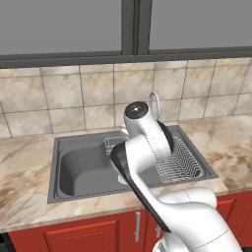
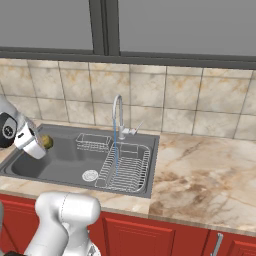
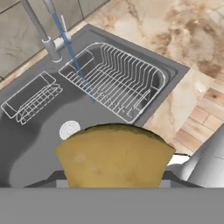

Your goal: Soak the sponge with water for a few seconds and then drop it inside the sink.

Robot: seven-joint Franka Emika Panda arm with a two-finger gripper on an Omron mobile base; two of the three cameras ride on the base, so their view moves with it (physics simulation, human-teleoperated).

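Gripper (image 2: pixel 44 143) pinching porous mustard sponge (image 3: pixel 114 156); dark metal sink (image 2: pixel 62 161) beneath

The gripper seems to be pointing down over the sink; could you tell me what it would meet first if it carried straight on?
Holding the sponge, the gripper aims at the sink floor near the drain, probably short of the dish rack. Depth is unclear.

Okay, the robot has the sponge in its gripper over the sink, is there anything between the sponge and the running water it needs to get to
Nothing visible blocks it. The gripper holds the sponge above the left part of the sink. The water falls to the sponge's right onto the wire dish rack, with open space over the basin between them; the small wire basket sits low, behind that path.
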